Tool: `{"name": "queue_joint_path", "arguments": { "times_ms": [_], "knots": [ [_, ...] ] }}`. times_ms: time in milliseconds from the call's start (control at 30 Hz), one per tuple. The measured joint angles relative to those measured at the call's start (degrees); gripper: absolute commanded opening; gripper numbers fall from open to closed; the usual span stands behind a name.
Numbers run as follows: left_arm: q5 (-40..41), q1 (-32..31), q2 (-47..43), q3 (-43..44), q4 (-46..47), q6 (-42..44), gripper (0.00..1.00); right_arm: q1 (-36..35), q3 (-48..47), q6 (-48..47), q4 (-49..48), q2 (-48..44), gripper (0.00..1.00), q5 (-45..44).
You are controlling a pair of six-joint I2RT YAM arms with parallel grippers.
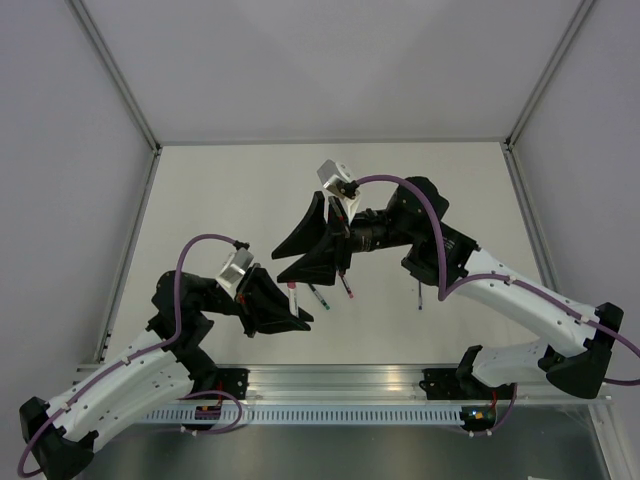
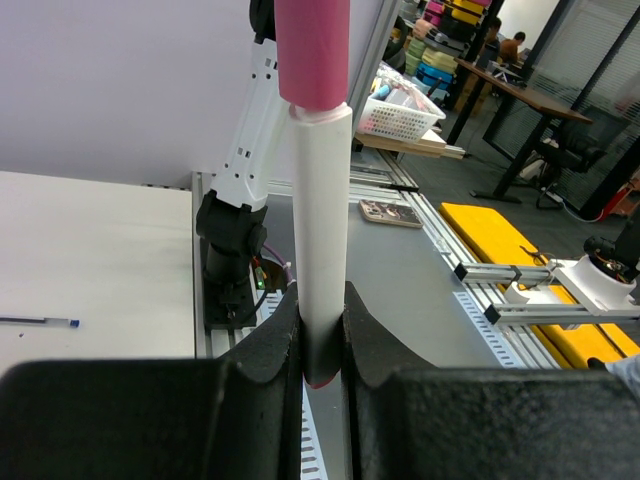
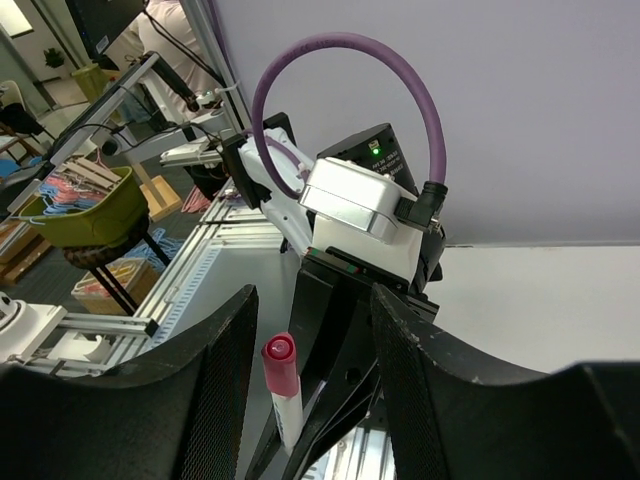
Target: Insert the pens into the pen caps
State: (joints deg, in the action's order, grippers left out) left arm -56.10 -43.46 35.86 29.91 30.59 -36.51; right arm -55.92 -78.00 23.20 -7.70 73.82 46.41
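**Two claws are meeting over one white pen.**

The left claw [image 2: 322, 345] is clamping tight on the lower barrel of the white pen [image 2: 325, 220] and holding it off the table [image 1: 250, 190]. From the right wrist, the pen's pink end [image 3: 280, 362] is showing in the gap of the right claw [image 3: 312, 330]. That claw is standing partly open, touching nothing and carrying nothing. Whether the pink end is a cap already seated I cannot tell, and no loose cap is showing. This looks like the joining step. Next, the right claw would need to square up on the pink end and pinch it without knocking the pen askew. Both arms are reaching inward with wrists bent towards each other, and a spare pen [image 1: 346, 284] is lying on the table nearby.
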Motion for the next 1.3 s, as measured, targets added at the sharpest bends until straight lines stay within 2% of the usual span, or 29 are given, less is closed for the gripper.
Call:
{"name": "queue_joint_path", "arguments": {
  "times_ms": [133, 400, 667, 767, 800, 867, 900, 1133, 1300],
  "knots": [
    [0.00, 0.00, 0.15, 0.00, 0.00, 0.00, 0.02, 0.00, 0.57, 0.90, -1.44, 0.00, 0.54, 0.72],
    [0.00, 0.00, 0.85, 0.00, -0.02, 0.02, 0.02, 0.00, 1.07, 2.01, -3.08, -0.02, 0.40, 1.55],
    [0.04, 0.00, 0.90, -0.11, -0.11, 0.00, 0.02, -0.02, 2.80, 2.80, -4.83, -0.02, 0.31, 1.86],
    [0.09, 0.00, 0.90, -0.22, -0.22, 0.00, 0.02, -0.02, 3.23, 3.19, -5.57, -0.11, 0.21, 2.05],
    [0.09, 0.00, 0.90, -0.26, -0.24, 0.00, 0.02, -0.02, 3.41, 3.32, -5.66, -0.20, 0.12, 2.29],
    [0.09, 0.00, 0.90, -0.26, -0.26, 0.00, 0.02, -0.07, 3.65, 3.48, -5.81, -0.37, 0.02, 2.47],
    [0.09, 0.00, 0.87, -0.26, -0.33, 0.00, 0.02, -0.07, 3.74, 3.56, -5.90, -0.39, 0.00, 2.56],
    [0.09, -0.07, 0.74, -0.24, -1.81, 0.04, 0.02, 0.00, 5.33, 2.95, -6.23, -1.33, 0.00, 2.51],
    [0.35, -0.07, 0.72, 0.17, -5.22, 0.66, 0.02, 0.17, 4.22, 0.55, -1.20, -1.38, 0.00, 1.51]
  ]
}}
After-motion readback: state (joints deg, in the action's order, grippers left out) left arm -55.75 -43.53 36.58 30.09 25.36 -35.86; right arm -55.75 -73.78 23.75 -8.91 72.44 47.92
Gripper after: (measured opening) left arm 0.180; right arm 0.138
